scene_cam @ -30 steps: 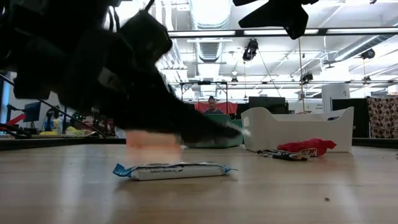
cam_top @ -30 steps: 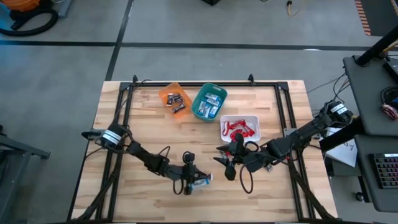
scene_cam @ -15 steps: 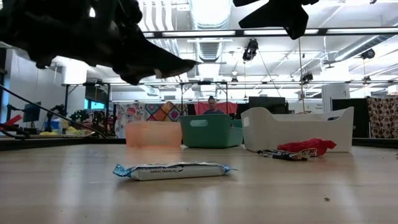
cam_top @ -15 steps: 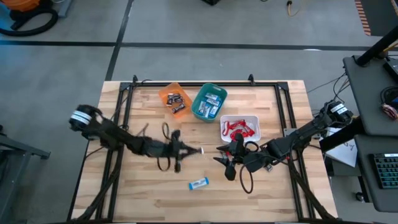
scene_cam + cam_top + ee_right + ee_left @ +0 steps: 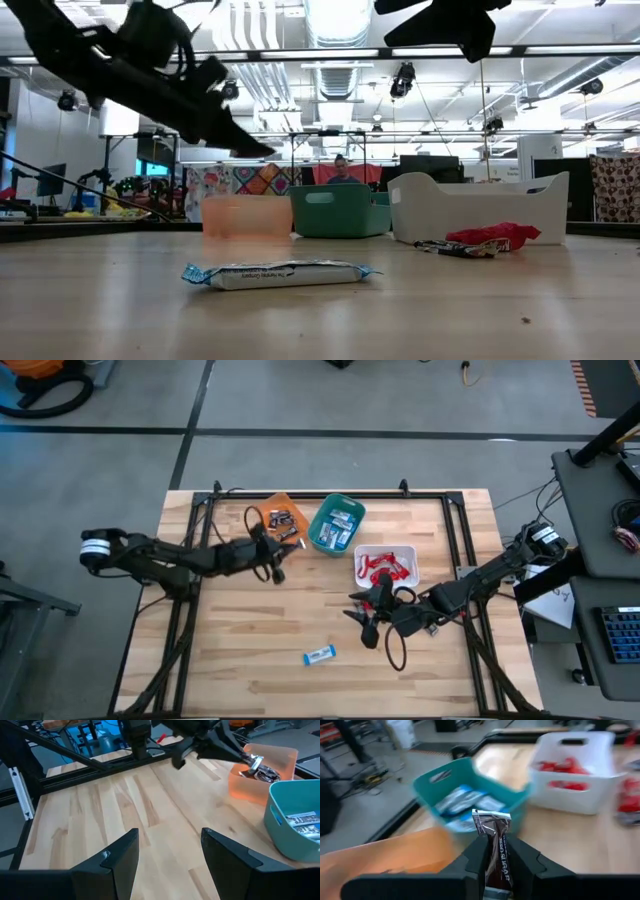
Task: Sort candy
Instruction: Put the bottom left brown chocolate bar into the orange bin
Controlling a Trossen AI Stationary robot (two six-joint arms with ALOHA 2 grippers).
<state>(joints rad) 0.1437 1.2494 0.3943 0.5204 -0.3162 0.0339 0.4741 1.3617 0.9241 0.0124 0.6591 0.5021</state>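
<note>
A wooden table fills the frame's centre. Orange bin, teal bin and white bin sit along its upper middle; one blue-and-white candy lies lower centre.

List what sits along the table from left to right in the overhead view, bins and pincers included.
Left pincer with a dark candy → orange bin → teal bin → right pincer → white bin.
</note>
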